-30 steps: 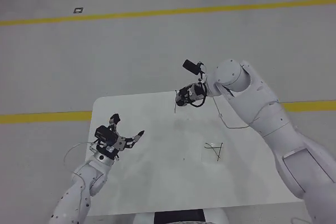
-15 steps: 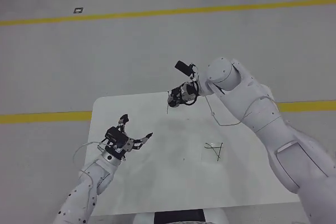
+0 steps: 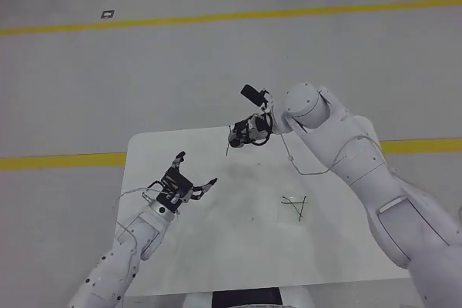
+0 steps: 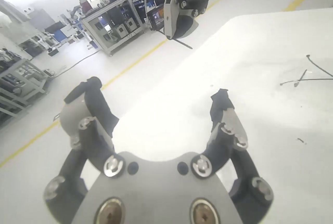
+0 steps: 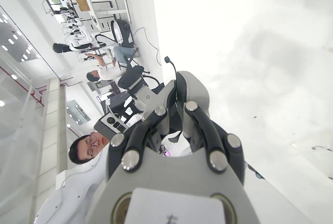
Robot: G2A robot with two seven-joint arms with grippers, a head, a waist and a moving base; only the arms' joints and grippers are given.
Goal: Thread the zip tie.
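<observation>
My right gripper [image 3: 236, 138] hangs over the far edge of the white table [image 3: 215, 246], shut on a thin black zip tie [image 3: 228, 148] whose free end points down toward the table. In the right wrist view the zip tie [image 5: 174, 73] sticks out past the closed fingers [image 5: 193, 91], its square head farthest out. My left gripper [image 3: 196, 171] is open above the table's left part, some way short of the right gripper. In the left wrist view its fingers [image 4: 91, 95] spread wide, and the right gripper [image 4: 182, 14] with the zip tie [image 4: 183, 43] is ahead.
Several loose black zip ties [image 3: 294, 205] lie crossed on the right part of the table, also seen as loose zip ties [image 4: 304, 77] in the left wrist view. A small dark speck [image 3: 252, 219] lies near the middle. Yellow floor lines run behind the table.
My left gripper has moved across the table toward the right gripper, staying open. The right gripper with the zip tie has shifted slightly left.
</observation>
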